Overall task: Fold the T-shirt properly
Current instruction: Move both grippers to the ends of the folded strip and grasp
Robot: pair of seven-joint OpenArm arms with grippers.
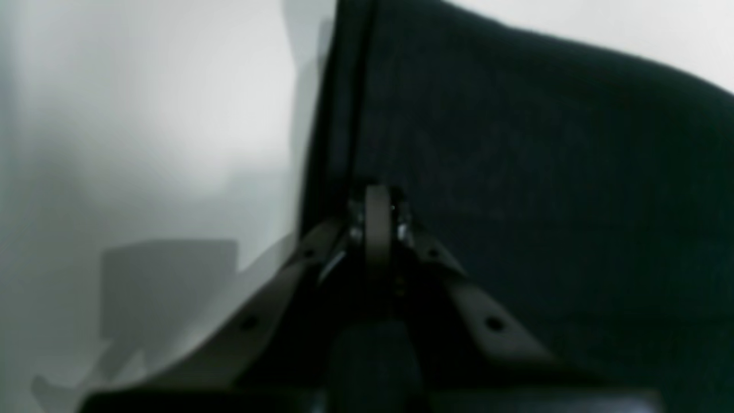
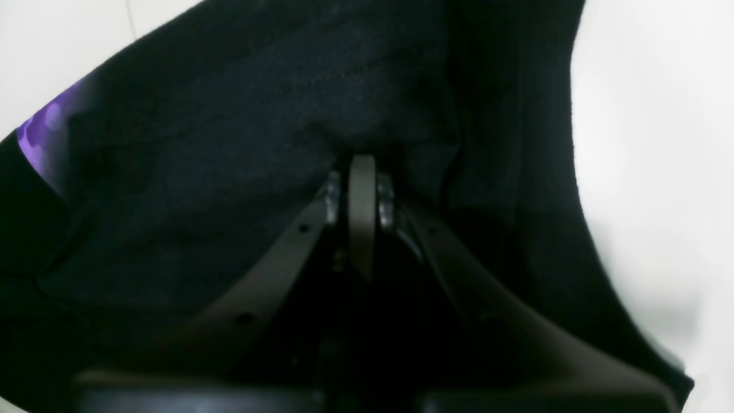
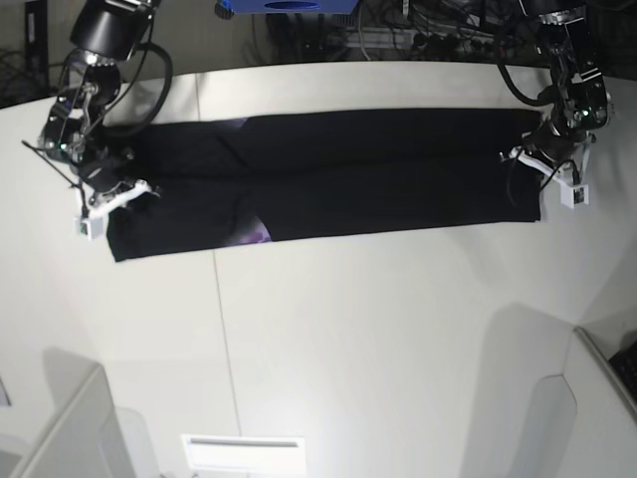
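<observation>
The black T-shirt (image 3: 378, 169) lies as a long, narrow band across the far half of the white table (image 3: 378, 329). A small bit of purple print (image 3: 249, 232) shows at its near edge. My left gripper (image 3: 542, 164) is at the band's right end, its jaws shut on the black cloth (image 1: 545, 172) near a hem, as the left wrist view shows (image 1: 377, 206). My right gripper (image 3: 109, 189) is at the band's left end. In the right wrist view this gripper (image 2: 362, 172) is shut on dark cloth (image 2: 229, 143), with purple print (image 2: 43, 135) at the left.
A thin seam (image 3: 221, 329) runs down the table from the shirt to the front. A white label (image 3: 242, 453) lies at the front edge. Grey panels (image 3: 70, 428) stand at the near corners. A blue object (image 3: 289, 8) and cables sit behind the table.
</observation>
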